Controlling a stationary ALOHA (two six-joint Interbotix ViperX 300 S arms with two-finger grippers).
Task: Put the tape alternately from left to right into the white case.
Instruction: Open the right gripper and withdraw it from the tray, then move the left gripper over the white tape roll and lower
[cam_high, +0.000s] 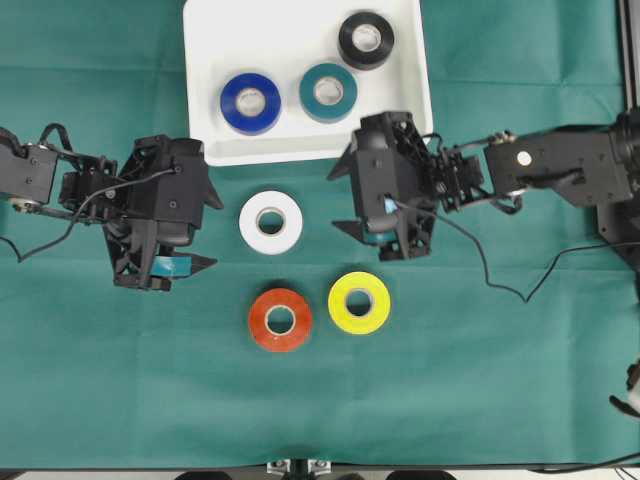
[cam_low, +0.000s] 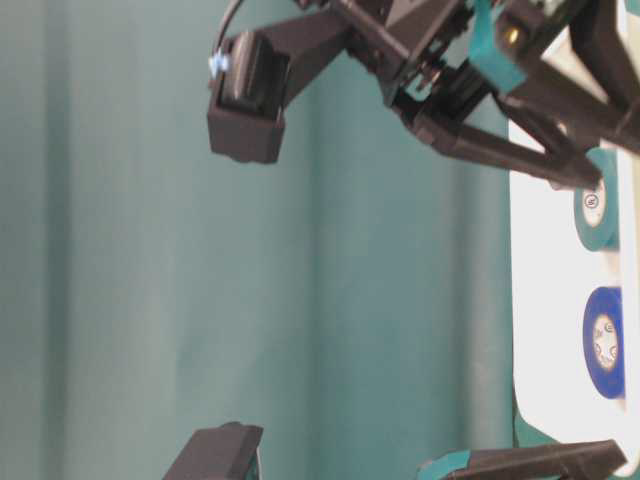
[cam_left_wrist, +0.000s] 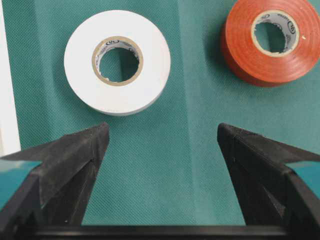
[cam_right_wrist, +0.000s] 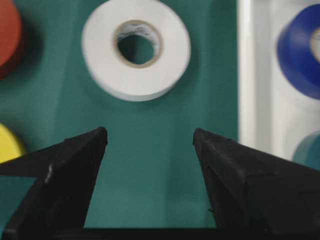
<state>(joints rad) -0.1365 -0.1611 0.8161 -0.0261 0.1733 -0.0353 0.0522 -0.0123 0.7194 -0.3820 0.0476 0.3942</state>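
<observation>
three rolls waiting on cloth; white roll (cam_high: 271, 222) sitting at 12 o'clock of both empty, wide-gaping grippers: left gripper (cam_left_wrist: 162, 137), right gripper (cam_right_wrist: 150, 140). advising: straddling roll squarely, carrying to white case (cam_high: 205, 60).

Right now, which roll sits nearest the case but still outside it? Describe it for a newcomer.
Find the white case at the top of the green cloth. Just below its near rim, between the two arms, lies the white roll. The red roll and yellow roll lie farther away.
</observation>
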